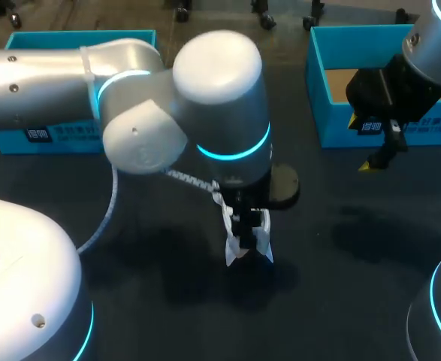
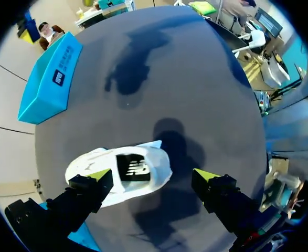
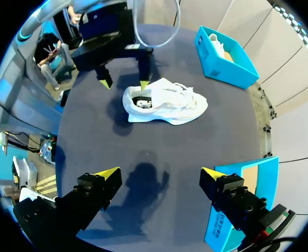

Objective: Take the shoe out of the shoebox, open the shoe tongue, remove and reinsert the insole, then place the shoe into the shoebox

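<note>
Two shoes, two boxes: one white shoe (image 3: 167,102) sits on the dark table (image 1: 340,248), outside both blue shoeboxes, and another is in the left one.
The left hand (image 2: 152,177) hovers over the shoe with its two yellow-tipped fingers spread, one tip at the heel opening and the other just beside the shoe (it grips nothing). The right hand (image 3: 161,176) hangs with its fingers apart by the front wall of the right shoebox (image 1: 340,128), well apart from the shoe. The left shoebox (image 1: 25,139) stands at the table's far left.
</note>
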Controlling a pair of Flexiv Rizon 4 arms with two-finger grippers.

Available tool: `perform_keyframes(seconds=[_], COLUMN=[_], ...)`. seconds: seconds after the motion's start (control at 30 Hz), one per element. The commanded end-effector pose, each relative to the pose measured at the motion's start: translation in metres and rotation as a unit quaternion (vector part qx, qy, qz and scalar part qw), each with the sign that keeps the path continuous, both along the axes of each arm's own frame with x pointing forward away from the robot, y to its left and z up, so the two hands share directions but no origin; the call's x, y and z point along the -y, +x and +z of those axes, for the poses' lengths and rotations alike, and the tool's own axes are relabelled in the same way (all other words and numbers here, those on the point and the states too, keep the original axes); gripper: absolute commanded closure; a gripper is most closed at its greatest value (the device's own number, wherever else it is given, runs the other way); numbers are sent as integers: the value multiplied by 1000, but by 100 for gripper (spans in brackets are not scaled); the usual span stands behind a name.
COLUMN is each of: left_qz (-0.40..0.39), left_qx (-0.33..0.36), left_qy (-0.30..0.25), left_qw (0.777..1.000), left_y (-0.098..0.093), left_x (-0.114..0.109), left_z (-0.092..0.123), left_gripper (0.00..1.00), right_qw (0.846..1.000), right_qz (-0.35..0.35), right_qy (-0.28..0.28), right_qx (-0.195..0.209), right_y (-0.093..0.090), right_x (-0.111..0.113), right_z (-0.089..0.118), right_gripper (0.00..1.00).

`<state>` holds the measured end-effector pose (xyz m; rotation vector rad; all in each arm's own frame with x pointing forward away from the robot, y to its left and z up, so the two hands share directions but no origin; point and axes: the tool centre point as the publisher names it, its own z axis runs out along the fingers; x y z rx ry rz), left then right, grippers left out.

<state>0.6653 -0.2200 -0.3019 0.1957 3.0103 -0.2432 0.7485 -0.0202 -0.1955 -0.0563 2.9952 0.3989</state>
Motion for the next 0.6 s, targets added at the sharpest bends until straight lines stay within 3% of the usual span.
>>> perform_keyframes(seconds=[0.03,0.27,0.47,0.5,0.6], left_qz=[13,30,55,65,73], left_qx=[6,17,14,7,8], left_qy=[-7,-14,-7,-13,-11], left_qw=[1000,999,998,998,997], left_y=[-11,-20,-15,-13,-9], left_x=[0,-4,-4,-5,-6], left_z=[-24,-47,-65,-71,-76], left_gripper=[0,0,0,7,11], right_qw=[1000,1000,1000,1000,1000], right_qz=[0,0,0,0,0], right_qy=[-1,-1,-1,-1,-1], right_qx=[0,0,0,0,0], right_y=[0,0,0,0,0], right_x=[-1,-1,-1,-1,-1], right_z=[-1,-1,-1,-1,-1], right_gripper=[0,0,0,0,0])
